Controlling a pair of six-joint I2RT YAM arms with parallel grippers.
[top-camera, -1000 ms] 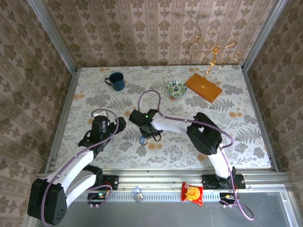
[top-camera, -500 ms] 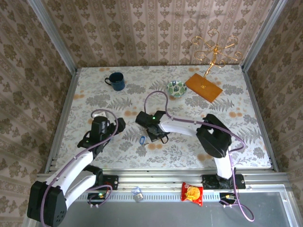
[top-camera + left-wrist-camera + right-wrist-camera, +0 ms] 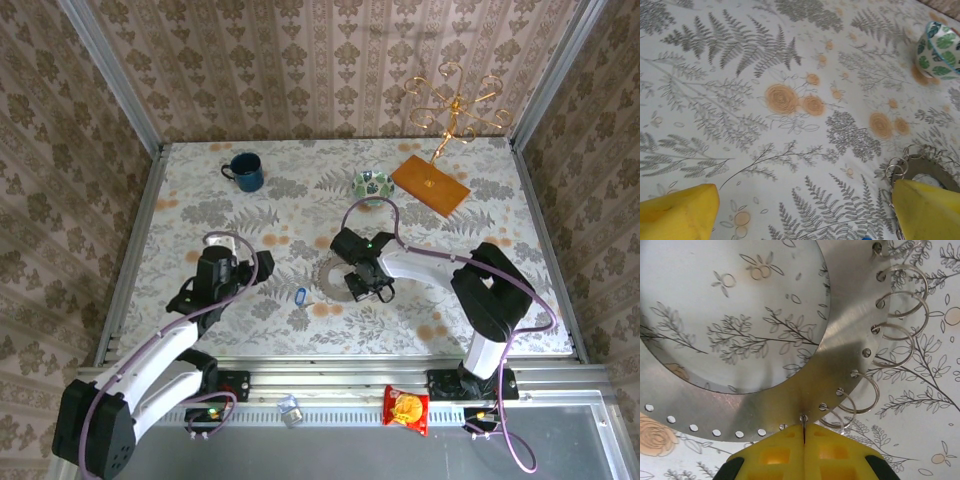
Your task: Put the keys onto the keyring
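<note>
Our right end effector [image 3: 803,434] is pinched fully closed on a small wire split ring at the rim of the keyring [image 3: 840,360], with the thin wire caught between its two yellow pads. The ring sits near the middle of the counter [image 3: 200,215]. We cannot tell whether the keyring's edge is raised off it. Small wire split rings [image 3: 900,305] hang from holes along part of the rim. Our left end effector [image 3: 804,200] is spread wide and holds nothing, hovering to the left of the ring. One blue-headed key [image 3: 301,296] lies loose on the counter between the two arms, just left of the ring. We cannot pick out the second key.

We judge the ring to be stiff, thin and smooth. It should not bend, but it may slip or pivot in a one-spot pinch, so a hold further onto the flat band would be steadier than one at the very edge. The key looks tiny and light. Its plastic head seems the better place to take it, leaving the blade end free to be guided.
</note>
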